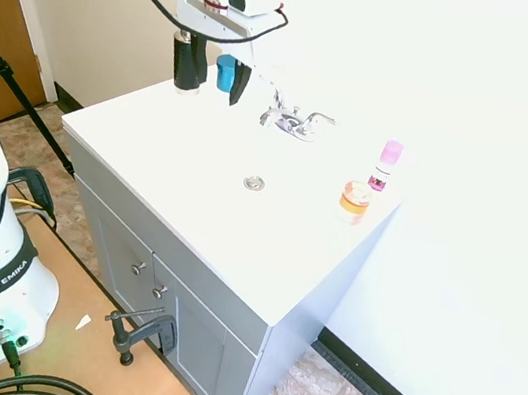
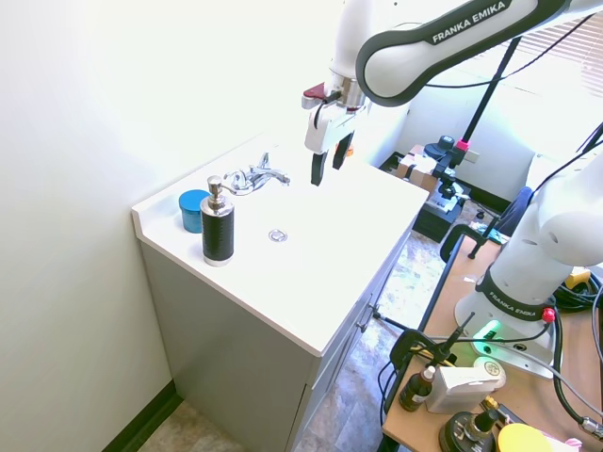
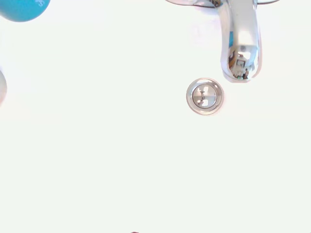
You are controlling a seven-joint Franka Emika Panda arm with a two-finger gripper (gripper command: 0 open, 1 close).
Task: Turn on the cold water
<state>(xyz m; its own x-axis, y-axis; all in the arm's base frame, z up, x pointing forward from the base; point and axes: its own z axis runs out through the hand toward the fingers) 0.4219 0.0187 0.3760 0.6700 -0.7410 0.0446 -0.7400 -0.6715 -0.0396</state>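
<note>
My end effector (image 2: 325, 162), fingers apart w/ nothing between, hangs above the white counter (image 2: 320, 282), bare surface around the drain (image 1: 254, 184). Chrome faucet (image 1: 292, 120) sits at the counter's back edge by the wall: short spout, two lever handles, no water visible; blue cup (image 2: 193, 209) & black pump bottle (image 2: 218, 229) near one end.

Small chrome faucet (image 1: 292, 119) — short spout, two levers — at the basin's back edge.
</note>
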